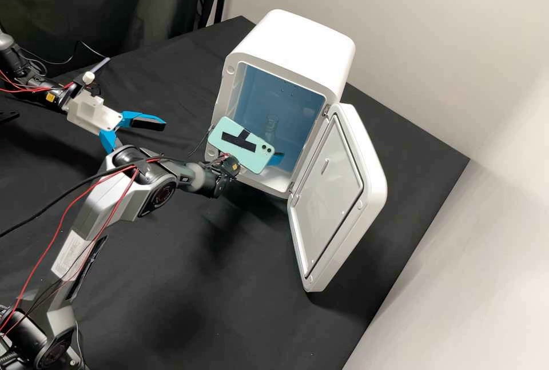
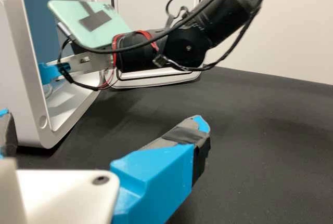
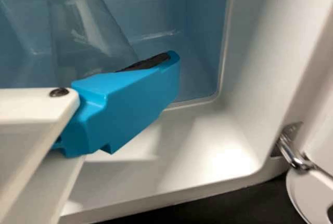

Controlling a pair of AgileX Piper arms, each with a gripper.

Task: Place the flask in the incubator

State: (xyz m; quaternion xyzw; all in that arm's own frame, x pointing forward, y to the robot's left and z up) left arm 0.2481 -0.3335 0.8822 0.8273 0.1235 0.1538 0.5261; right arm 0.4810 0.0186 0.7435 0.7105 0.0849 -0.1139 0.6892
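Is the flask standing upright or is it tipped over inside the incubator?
Upright. The flask stands inside the incubator with its neck pointing up and its body widening downward.

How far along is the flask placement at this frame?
Done: the incubator stands with its door open, and the flask sits upright inside it. In hand: the right gripper is in the opening beside the flask; it is open and does not grip the flask. Left: likely withdrawing that arm, perhaps closing the door.
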